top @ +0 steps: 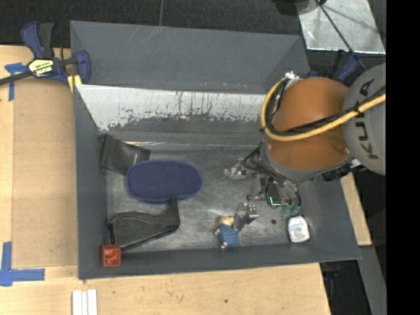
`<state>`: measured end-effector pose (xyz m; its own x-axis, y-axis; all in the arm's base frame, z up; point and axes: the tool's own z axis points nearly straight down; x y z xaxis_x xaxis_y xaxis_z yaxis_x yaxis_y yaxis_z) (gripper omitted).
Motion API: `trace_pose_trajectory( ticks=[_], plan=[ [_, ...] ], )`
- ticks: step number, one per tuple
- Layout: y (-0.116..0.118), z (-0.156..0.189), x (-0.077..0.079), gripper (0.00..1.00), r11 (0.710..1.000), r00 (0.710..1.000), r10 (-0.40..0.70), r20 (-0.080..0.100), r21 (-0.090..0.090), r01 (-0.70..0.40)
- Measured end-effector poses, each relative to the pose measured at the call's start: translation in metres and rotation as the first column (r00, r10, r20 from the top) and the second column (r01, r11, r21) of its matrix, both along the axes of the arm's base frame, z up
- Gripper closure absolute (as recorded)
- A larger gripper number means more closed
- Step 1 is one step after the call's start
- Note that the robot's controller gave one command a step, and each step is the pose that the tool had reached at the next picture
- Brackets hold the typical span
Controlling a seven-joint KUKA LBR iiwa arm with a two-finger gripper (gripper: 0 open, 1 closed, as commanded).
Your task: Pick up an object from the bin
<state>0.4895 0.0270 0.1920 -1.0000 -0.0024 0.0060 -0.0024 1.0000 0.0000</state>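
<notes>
Camera view: the 2-finger gripper hangs low over the right half of the grey metal bin, spread open and empty. A small blue-and-tan toy figure, likely the nearest pick, lies just beside it toward the front wall. 1 small white plastic bottle lies further right.

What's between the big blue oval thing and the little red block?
A black looped strap lies between the blue oval and the red block, in the camera view.

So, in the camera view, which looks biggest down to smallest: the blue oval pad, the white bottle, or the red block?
Biggest: blue oval pad.
The white bottle and red block look about alike, so I won't rank them.
</notes>
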Motion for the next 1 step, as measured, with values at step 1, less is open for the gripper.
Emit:
trace_pose_trajectory(
  ticks=[1],
  plan=[
    [-0.0086,-0.1039,0.0001,0.00,0.996,0.996,0.091,0.011,0.003,-0.091]
  ],
)
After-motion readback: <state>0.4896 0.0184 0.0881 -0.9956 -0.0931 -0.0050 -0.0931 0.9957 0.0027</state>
